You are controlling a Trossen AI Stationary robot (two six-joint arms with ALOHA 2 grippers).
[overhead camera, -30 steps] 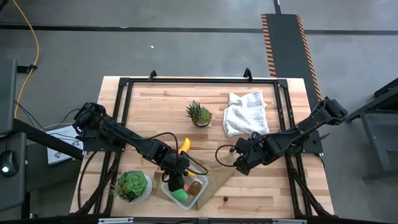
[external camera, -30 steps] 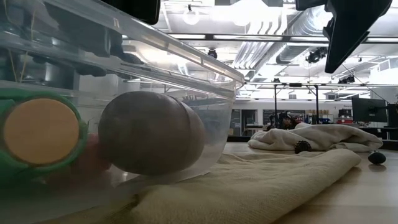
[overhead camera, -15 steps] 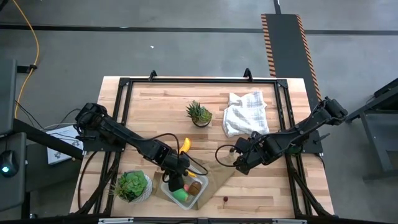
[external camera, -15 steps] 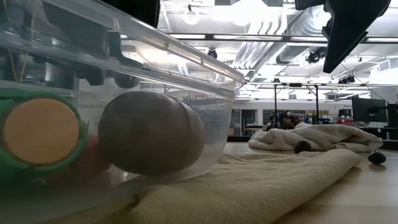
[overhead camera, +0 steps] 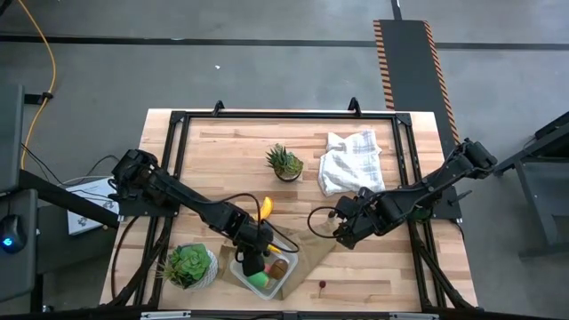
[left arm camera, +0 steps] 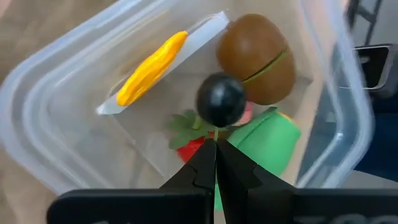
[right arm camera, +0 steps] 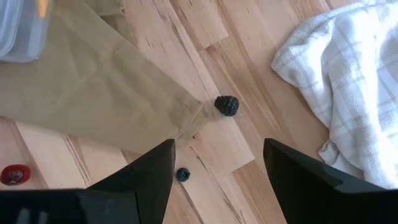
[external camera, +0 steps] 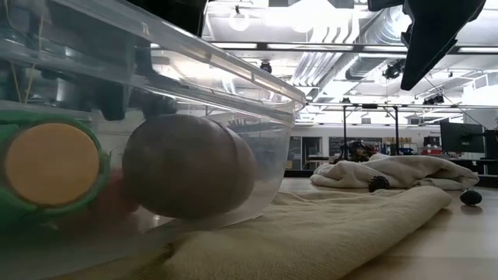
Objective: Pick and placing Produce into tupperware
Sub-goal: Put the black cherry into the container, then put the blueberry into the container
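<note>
Left tool [left arm camera: 215,163] hangs over the tupperware [overhead camera: 264,271] at the near left-centre of the desk [overhead camera: 231,142], fingers pressed together, a thin stem pinched between them. The small dark round piece [left arm camera: 221,99] on that stem hangs just past its tips, above or in the box, can't tell which. Box holds brown kiwi [left arm camera: 256,59], green oval [left arm camera: 270,140], red strawberry [left arm camera: 194,144]; the yellow banana [overhead camera: 264,208] lies just beyond the box's far side. Right tool [right arm camera: 214,165] spread, empty, above loose pieces: blackberry [right arm camera: 227,104], blueberry [right arm camera: 182,174], red piece [right arm camera: 15,173], beside the brown bag [right arm camera: 93,93] and white cloth [overhead camera: 349,160].

Step looks like a drop-off ending. Next likely: left lets go and lifts clear, right descends on the blackberry.
</note>
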